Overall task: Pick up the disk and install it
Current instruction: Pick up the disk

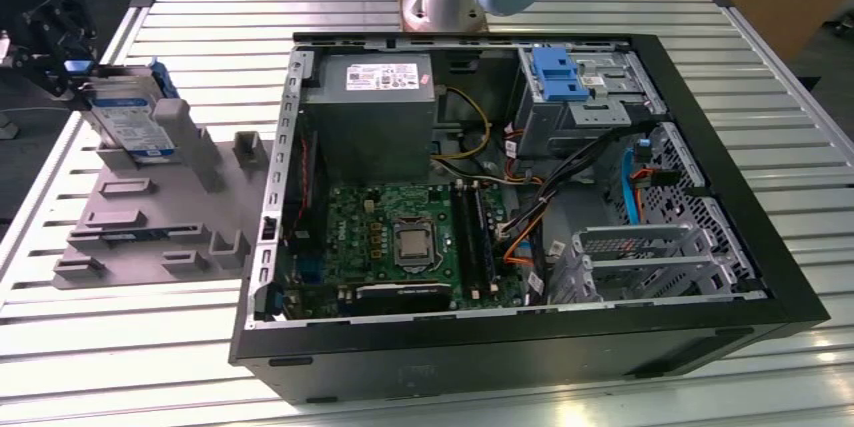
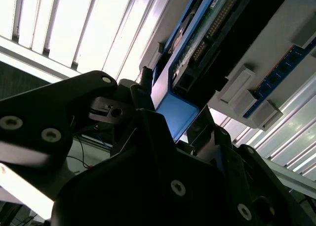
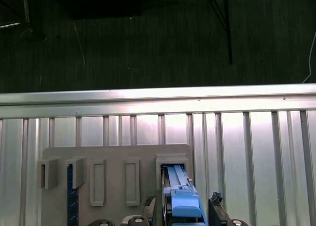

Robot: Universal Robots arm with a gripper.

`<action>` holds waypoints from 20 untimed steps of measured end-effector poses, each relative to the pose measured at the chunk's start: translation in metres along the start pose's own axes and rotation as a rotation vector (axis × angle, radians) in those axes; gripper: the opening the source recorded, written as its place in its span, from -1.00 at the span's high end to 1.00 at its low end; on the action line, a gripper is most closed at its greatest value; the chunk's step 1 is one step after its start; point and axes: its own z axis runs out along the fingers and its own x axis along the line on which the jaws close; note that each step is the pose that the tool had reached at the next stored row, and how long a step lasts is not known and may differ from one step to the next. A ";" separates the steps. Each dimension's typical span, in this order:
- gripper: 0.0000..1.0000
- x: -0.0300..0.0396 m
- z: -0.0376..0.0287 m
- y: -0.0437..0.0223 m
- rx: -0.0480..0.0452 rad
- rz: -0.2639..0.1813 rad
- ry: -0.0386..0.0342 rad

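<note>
Claw: set astride the top edge of the disk, over its blue bracket; whether it clamps cannot be told. Disk: upright in a slot of the grey holder plate, at the exterior view's left. Plate: flat on the slatted metal table, just beside the open computer case.

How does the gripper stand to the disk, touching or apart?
Cannot tell. In the first wrist view the gripper straddles the disk, upright in its grey fixture, but neither contact nor a gap shows plainly.
</note>
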 end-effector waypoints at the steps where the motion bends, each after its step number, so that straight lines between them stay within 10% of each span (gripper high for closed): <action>1: -0.06 0.0000 0.0002 0.0000 0.0000 0.000 0.0000; 20: 0.25 0.0027 0.0016 -0.0002 -0.0003 -0.018 0.0005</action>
